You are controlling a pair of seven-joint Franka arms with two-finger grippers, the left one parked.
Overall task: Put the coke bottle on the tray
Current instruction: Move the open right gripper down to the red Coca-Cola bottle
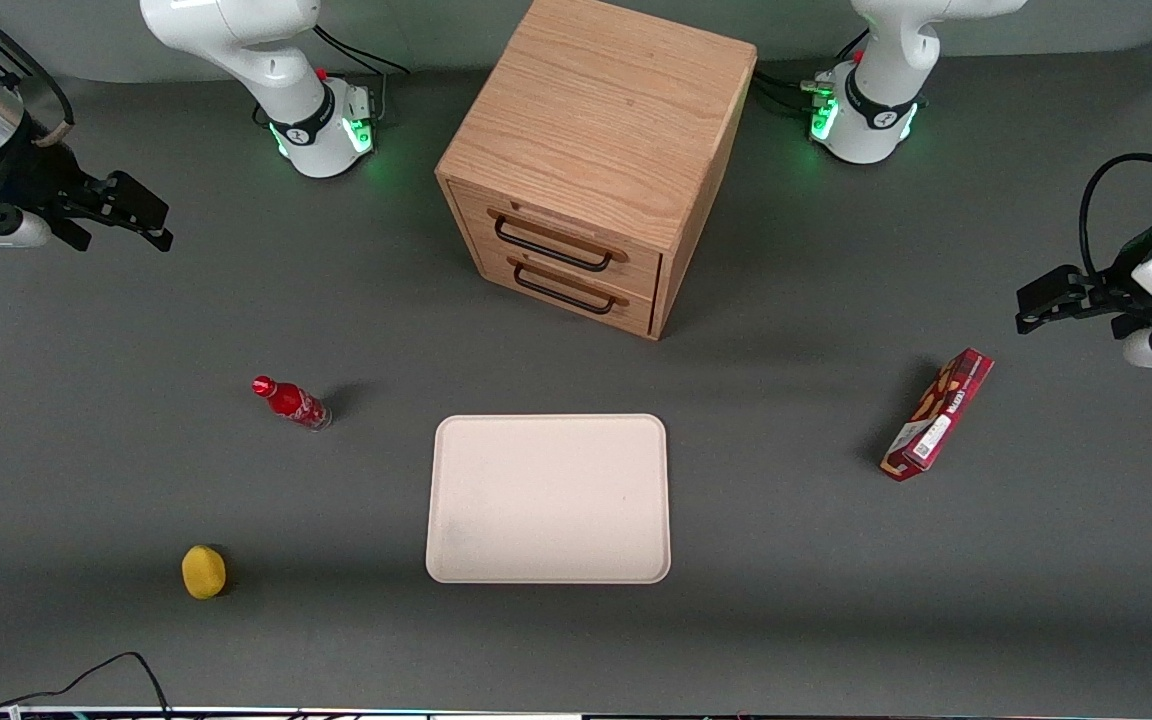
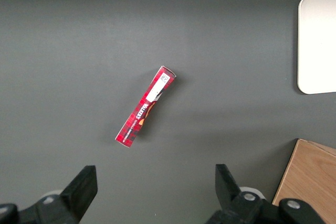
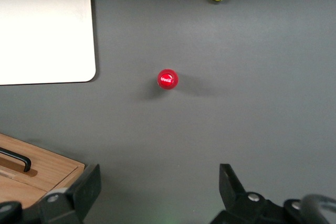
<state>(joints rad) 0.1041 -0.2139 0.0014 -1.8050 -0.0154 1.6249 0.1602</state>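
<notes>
Nothing of the task looks done yet: the coke bottle [image 1: 291,402] stands upright on the tabletop [image 1: 136,480], well below the claw [image 1: 141,215] and nearer the front camera than it, while the tray [image 1: 548,498] lies bare beside the bottle, apart from it. The claw hangs high at the working arm's end, its fingers spread wide and holding nothing. By my judgement the whole job remains: descend over the red cap, grip, carry across and set down on the tray.
</notes>
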